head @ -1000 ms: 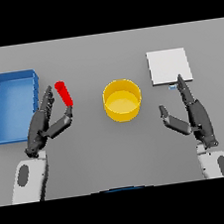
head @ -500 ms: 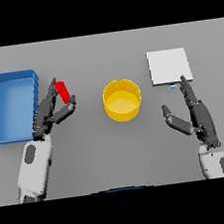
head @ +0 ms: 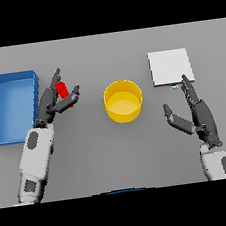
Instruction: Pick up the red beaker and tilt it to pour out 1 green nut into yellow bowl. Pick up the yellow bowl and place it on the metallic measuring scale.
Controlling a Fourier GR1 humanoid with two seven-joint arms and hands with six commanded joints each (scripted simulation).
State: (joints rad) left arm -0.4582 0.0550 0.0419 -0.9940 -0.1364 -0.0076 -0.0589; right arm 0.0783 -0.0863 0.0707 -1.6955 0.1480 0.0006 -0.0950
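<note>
Here the left hand (head: 53, 100) has its fingers and thumb still open around the red beaker (head: 62, 91), a small bright-red cylinder mostly visible between them. The yellow bowl (head: 123, 101), round and open, sits to that hand's right. The right hand (head: 198, 114) rests with straight fingers just below the white measuring scale (head: 170, 66).

Red beaker (head: 61, 89) – yellow bowl (head: 123, 101) – blue tray (head: 13, 105)

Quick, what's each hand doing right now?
Left hand: fingers and thumb still open, with the red beaker between them.
Right hand: open, holding nothing, near the measuring scale.
</note>
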